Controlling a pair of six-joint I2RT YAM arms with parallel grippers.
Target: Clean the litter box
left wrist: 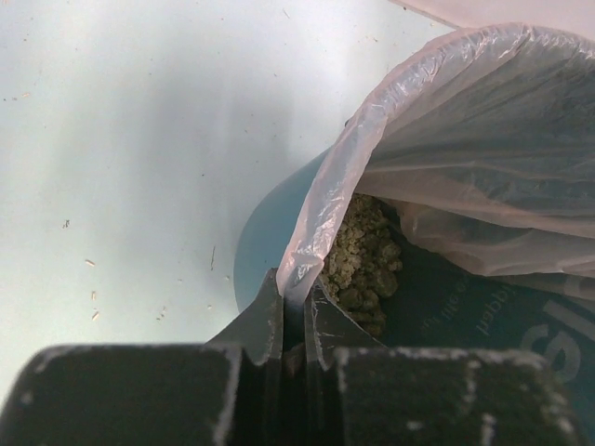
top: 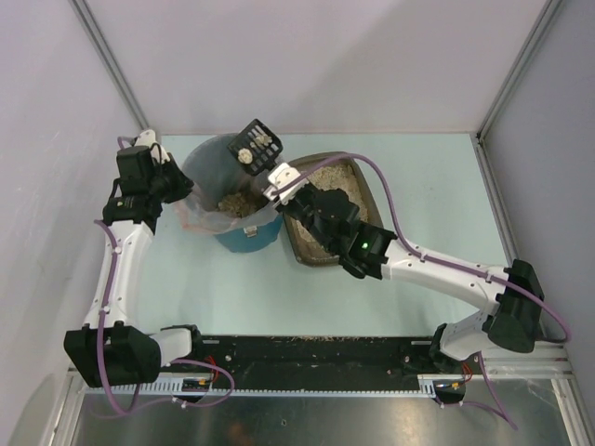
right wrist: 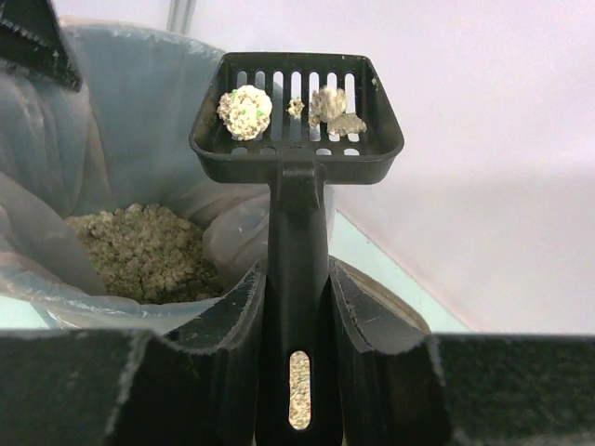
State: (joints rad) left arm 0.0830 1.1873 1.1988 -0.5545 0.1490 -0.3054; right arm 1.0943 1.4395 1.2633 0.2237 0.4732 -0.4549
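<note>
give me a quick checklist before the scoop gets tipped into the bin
1. Grip on scoop: right gripper shut on the handle. ok
2. Load: clumps lie in the slotted head, held level. ok
3. Liner held back: left gripper pinches its edge. ok
4. Scoop head over the bin opening: the top view shows it near the far rim, not the middle. cannot tell
5. Room inside: waste lies well below the liner's edge. ok
</note>
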